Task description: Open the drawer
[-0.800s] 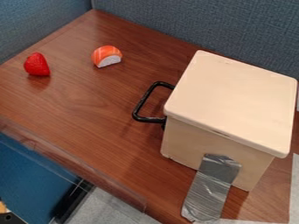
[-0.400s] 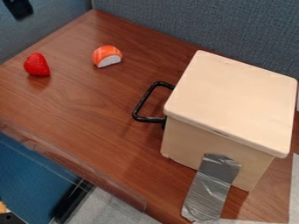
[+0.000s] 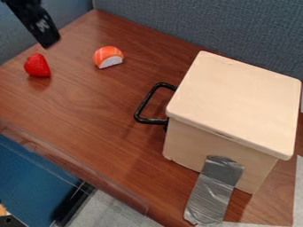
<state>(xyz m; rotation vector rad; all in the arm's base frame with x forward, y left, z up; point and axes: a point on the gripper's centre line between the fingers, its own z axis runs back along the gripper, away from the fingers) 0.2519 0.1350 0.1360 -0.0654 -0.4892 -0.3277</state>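
Note:
The gripper (image 3: 48,41) hangs at the upper left, above the strawberry and well away from the drawer; its black lower part is in view. At the right stands the pale wooden drawer box (image 3: 231,106), its black handle (image 3: 144,104) sticking out on the left side. The drawer front lies hidden beneath the box's overhanging top, and I cannot tell whether the drawer is fully closed. Nothing touches the handle.
A red strawberry (image 3: 37,65) and an orange-and-white sushi piece (image 3: 108,57) lie on the brown table (image 3: 89,102). Grey tape (image 3: 214,190) holds the box at its near side. Blue-grey partitions (image 3: 177,22) border the back and left.
The gripper has come into view from the top left corner and moved down and to the right. The drawer box, strawberry and sushi piece have stayed where they were.

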